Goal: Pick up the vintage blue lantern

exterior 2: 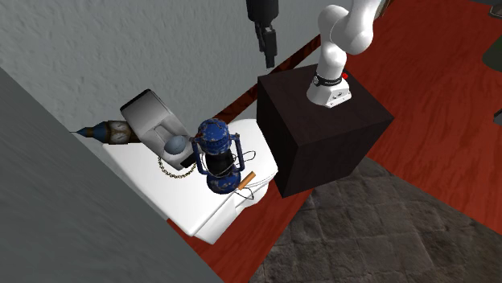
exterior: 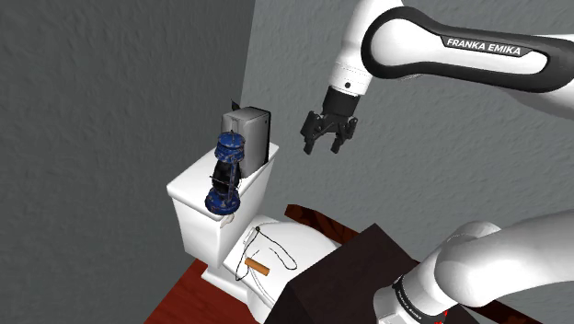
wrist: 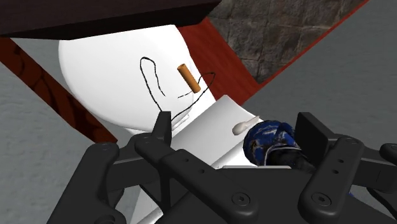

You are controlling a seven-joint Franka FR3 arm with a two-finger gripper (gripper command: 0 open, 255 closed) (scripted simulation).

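The blue lantern (exterior: 225, 170) stands upright on a white toilet tank (exterior: 189, 189), its dark blue dome and black wire frame plain to see. From above it appears as a blue dome (exterior 2: 217, 155). My gripper (exterior: 327, 143) hangs in the air, apart from the lantern, toward the shoulder view's right and about level with the lantern's top. It is open with nothing in it. In the wrist view the lantern's dome (wrist: 270, 140) lies beyond the gripper (wrist: 238, 137), close to one finger (wrist: 315, 137).
A grey box (exterior: 250, 136) stands on the tank right behind the lantern, against the grey wall. On the white toilet lid (exterior: 294, 248) lie an orange stick (exterior: 257, 268) and a black cord. The dark stand (exterior 2: 322, 129) is beside the toilet.
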